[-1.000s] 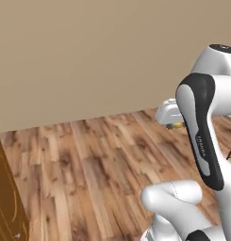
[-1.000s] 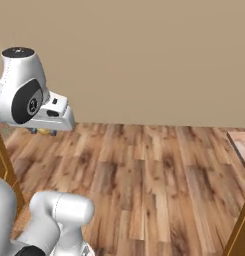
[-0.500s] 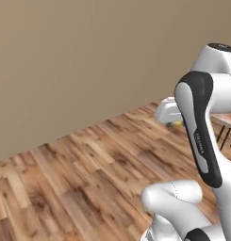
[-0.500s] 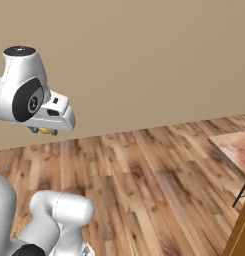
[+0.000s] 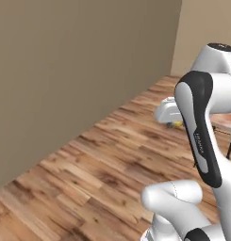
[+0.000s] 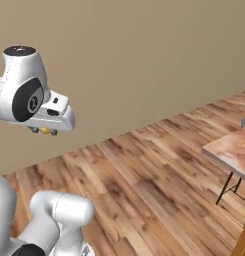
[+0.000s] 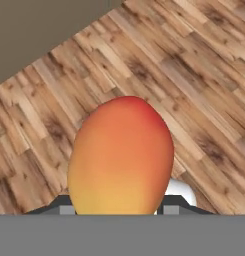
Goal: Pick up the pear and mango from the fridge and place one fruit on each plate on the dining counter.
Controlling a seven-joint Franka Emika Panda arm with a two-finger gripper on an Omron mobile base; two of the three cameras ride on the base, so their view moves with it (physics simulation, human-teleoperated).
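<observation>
Right up close in the hand view, the mango (image 7: pixel 121 157) sits upright between the jaws of the gripper (image 6: pixel 44 131), long axis running straight out along the fingers, clamped partway closed on the fruit. From the right base view a sliver of yellow peeks beneath the hand, carried high over the wooden floor (image 6: pixel 144 180). Further off to the right, a corner of the dining counter (image 6: pixel 231 150) comes into sight, well apart from the hand, so the plates likely lie that way.

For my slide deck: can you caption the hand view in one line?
Gripper carrying the yellow-orange mango above the wooden plank floor.
</observation>
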